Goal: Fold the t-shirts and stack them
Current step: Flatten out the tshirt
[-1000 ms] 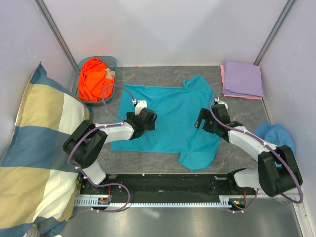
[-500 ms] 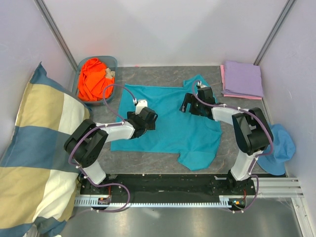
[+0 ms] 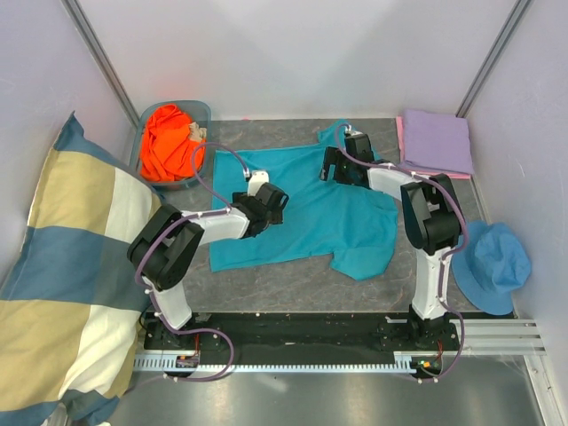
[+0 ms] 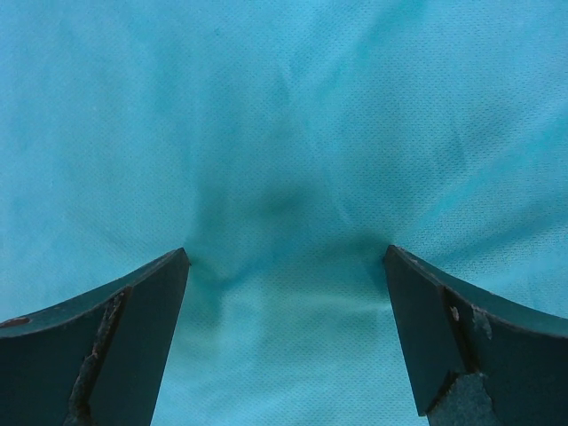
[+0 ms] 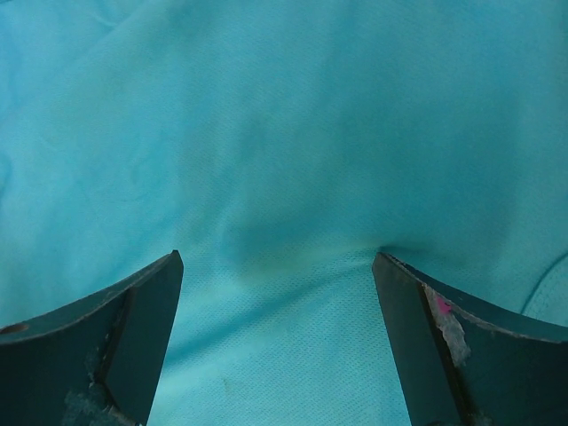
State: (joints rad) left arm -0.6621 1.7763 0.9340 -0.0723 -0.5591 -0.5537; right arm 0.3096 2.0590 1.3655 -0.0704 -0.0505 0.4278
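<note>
A teal t-shirt (image 3: 311, 213) lies spread on the grey table. My left gripper (image 3: 271, 206) presses down on its left half. In the left wrist view the left gripper (image 4: 285, 252) is open, both fingertips on the teal t-shirt (image 4: 284, 133), which dimples between them. My right gripper (image 3: 332, 166) presses on the shirt's far part near the far sleeve. In the right wrist view the right gripper (image 5: 278, 256) is open too, tips on the teal t-shirt (image 5: 284, 124). An orange t-shirt (image 3: 169, 142) is crumpled at the back left. A folded lavender t-shirt (image 3: 435, 140) lies on a pink t-shirt (image 3: 434, 173) at the back right.
The orange shirt sits in a blue-grey basin (image 3: 201, 111). A big checked pillow (image 3: 62, 266) fills the left side. A blue bucket hat (image 3: 493, 262) lies at the right edge. Walls enclose the table on three sides.
The right arm swung from the shirt's right side to its far sleeve area, uncovering the hat. The left gripper shifted slightly farther. The teal shirt slid toward the back and wrinkled.
</note>
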